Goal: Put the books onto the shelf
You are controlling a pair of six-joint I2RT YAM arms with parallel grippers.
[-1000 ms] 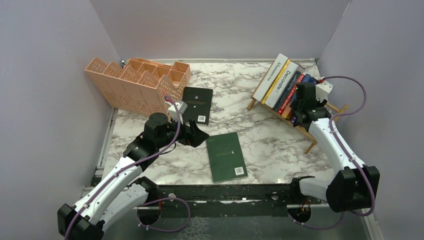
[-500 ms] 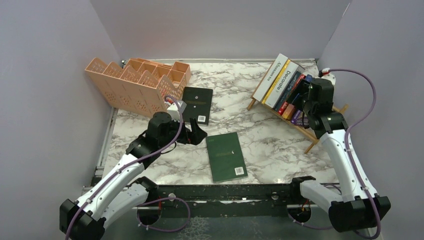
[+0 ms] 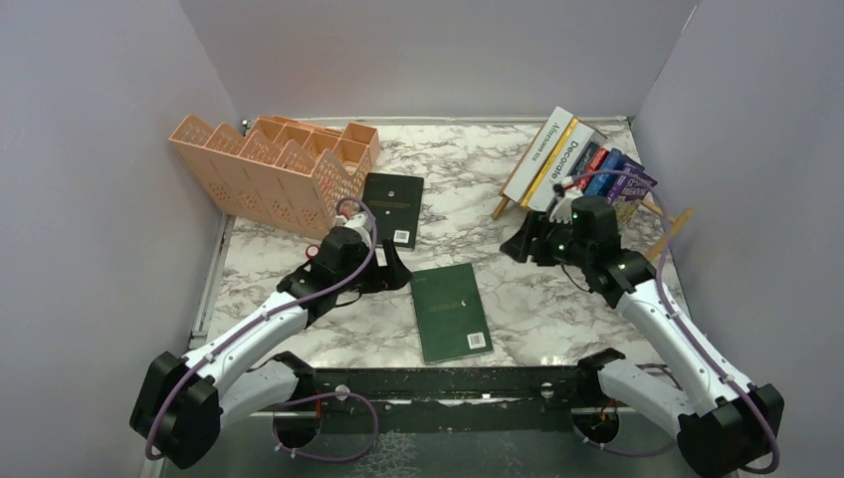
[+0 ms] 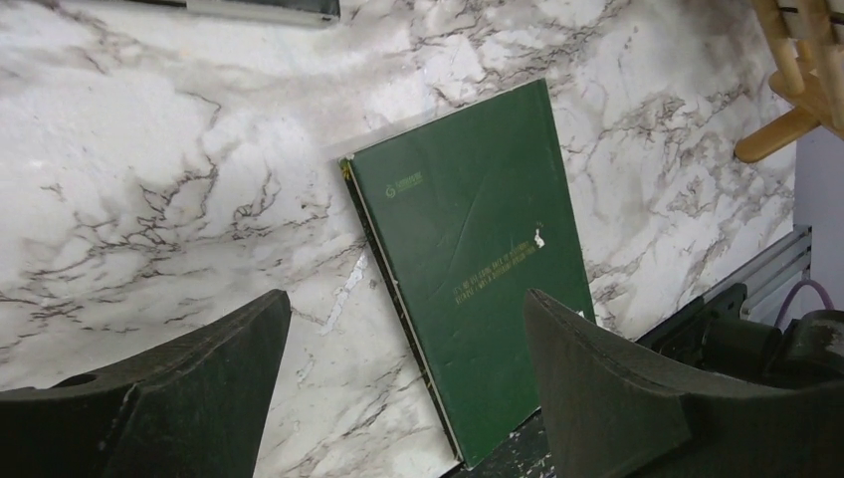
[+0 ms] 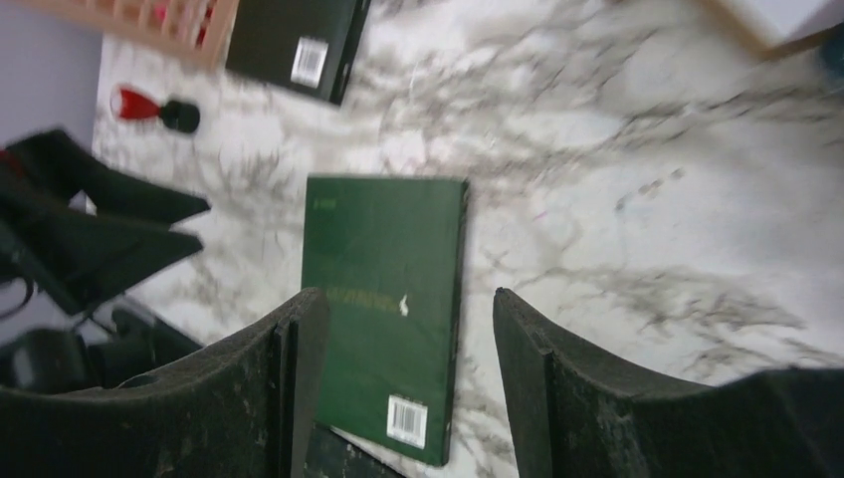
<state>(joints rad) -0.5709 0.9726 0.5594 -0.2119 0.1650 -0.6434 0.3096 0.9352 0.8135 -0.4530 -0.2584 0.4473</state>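
My left gripper (image 3: pixel 396 267) is wide open and holds nothing. It hangs low over the table (image 3: pixel 518 289), a bit left of the middle. The jaws point at the green book (image 3: pixel 451 311), and in my left wrist view that book (image 4: pixel 468 259) shows right between them, but they are not touching it. The green book lies flat near the near edge of the table, about in the middle. My right gripper (image 3: pixel 523 244) is open too, less wide, and it holds nothing. It hangs over the right half of the table, between the green book and the shelf (image 3: pixel 669 231). My right wrist view is blurry, but I can see the green book (image 5: pixel 388 299) down below the open jaws. A black book (image 3: pixel 391 207) lies flat farther back, left of the middle, just beside the peach basket (image 3: pixel 269 164). The basket sits in the far left corner. The shelf stands in the far right corner. It has a row of books leaning in it: a white book (image 3: pixel 537 151), a yellow one, a white book (image 3: pixel 560 162) that says "Decorate", and some dark, blue and purple ones behind my right arm.
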